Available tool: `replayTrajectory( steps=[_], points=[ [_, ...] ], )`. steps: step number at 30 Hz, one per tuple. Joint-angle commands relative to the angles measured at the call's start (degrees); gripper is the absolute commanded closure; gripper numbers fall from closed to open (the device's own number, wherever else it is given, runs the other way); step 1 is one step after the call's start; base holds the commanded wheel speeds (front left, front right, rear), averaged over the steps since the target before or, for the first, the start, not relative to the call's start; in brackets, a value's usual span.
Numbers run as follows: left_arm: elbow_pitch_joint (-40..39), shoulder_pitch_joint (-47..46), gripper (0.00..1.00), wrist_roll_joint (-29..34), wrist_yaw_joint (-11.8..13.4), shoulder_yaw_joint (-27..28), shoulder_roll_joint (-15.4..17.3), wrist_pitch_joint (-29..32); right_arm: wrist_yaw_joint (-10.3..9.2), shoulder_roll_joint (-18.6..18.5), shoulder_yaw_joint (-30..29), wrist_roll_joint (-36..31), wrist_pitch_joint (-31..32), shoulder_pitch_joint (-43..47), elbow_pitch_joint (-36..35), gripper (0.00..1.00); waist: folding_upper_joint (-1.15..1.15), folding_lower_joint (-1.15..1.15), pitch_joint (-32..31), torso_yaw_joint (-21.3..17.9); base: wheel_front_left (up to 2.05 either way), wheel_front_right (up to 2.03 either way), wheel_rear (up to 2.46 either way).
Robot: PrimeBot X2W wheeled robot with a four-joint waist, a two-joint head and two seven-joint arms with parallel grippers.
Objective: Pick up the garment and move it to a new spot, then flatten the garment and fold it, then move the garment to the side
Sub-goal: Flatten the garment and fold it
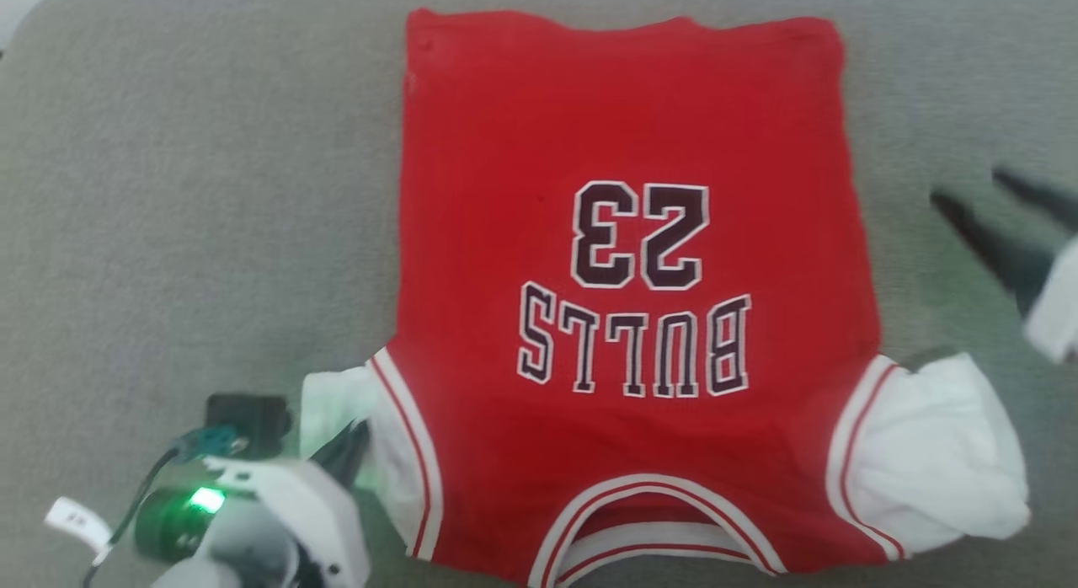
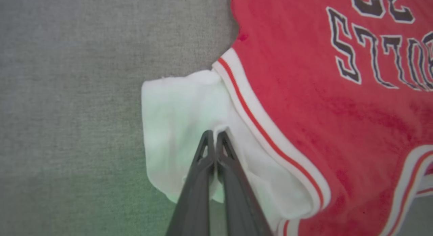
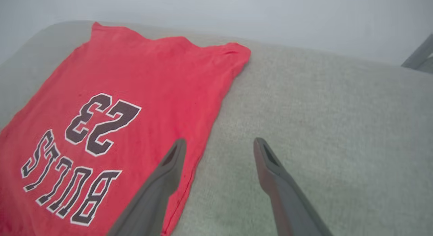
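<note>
The garment [image 1: 623, 133] is a red jersey with white sleeves and black "BULLS 23" lettering. It lies spread flat on a grey cloth surface [image 1: 168, 192], collar toward me and hem at the far side. My left gripper [image 1: 347, 453] is at the jersey's near left corner. In the left wrist view its fingertips [image 2: 214, 133] are shut on a pinch of the white sleeve [image 2: 176, 111]. My right gripper [image 1: 967, 185] hovers open beside the jersey's right edge, above the grey surface. The right wrist view shows its fingers [image 3: 220, 141] spread wide over the garment's [image 3: 135, 77] edge, holding nothing.
The grey surface [image 3: 321, 111] stretches bare to the left and right of the jersey. Its far edge meets a pale wall [image 3: 236, 13]. A grey bar [image 3: 419, 56] slants in at the right wrist view's upper right.
</note>
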Motion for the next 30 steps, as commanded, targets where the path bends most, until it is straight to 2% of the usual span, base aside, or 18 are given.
replayTrajectory(
  steps=[1,6,16,21,22,27,29,30],
  points=[
    [0.7,-2.3,1.0,0.8,-0.7,-0.6,-0.9,-0.5,-0.02,2.2,-0.6,-1.7,1.5,-4.0,2.3,0.0,0.0,0.0,1.7,2.2,0.0,0.0,0.0],
    [3.0,-7.3,1.0,2.1,-3.1,-3.1,-3.8,-0.8,-0.02,6.2,-0.6,-6.6,5.5,-15.7,12.2,0.0,0.0,0.0,4.1,6.5,0.0,0.0,0.0],
    [9.7,-13.7,1.0,2.8,-7.7,-6.4,-9.4,-3.3,-0.02,8.5,1.2,-12.9,13.7,-34.1,35.2,0.0,0.0,0.0,8.3,13.4,0.0,0.0,0.0],
    [13.6,-15.5,1.0,2.5,-9.4,-7.3,-11.5,-4.6,-0.02,9.7,0.8,-14.9,18.7,-39.2,45.8,0.0,0.0,0.0,9.8,15.5,0.0,0.0,0.0],
    [13.6,-15.5,1.0,2.5,-9.4,-7.3,-11.5,-4.6,-0.02,9.7,0.8,-14.9,18.7,-39.2,45.8,0.0,0.0,0.0,9.8,15.5,0.0,0.0,0.0],
    [17.2,-16.3,1.0,2.7,-10.6,-7.9,-12.7,-5.8,-0.01,12.4,1.8,-16.8,25.4,-39.1,54.9,0.0,0.0,0.0,10.4,16.3,0.0,0.0,0.0],
    [18.3,-16.5,1.0,2.8,-10.9,-8.0,-13.0,-6.3,-0.01,12.8,2.6,-17.3,26.5,-39.1,56.3,1.0,0.0,0.0,10.5,16.4,0.0,0.0,0.0],
    [18.9,-16.7,1.0,2.7,-10.9,-7.9,-13.2,-6.6,-0.01,13.0,2.8,-17.1,26.9,-39.3,56.5,1.0,0.0,0.0,10.5,16.3,0.0,0.0,0.0]
  ],
)
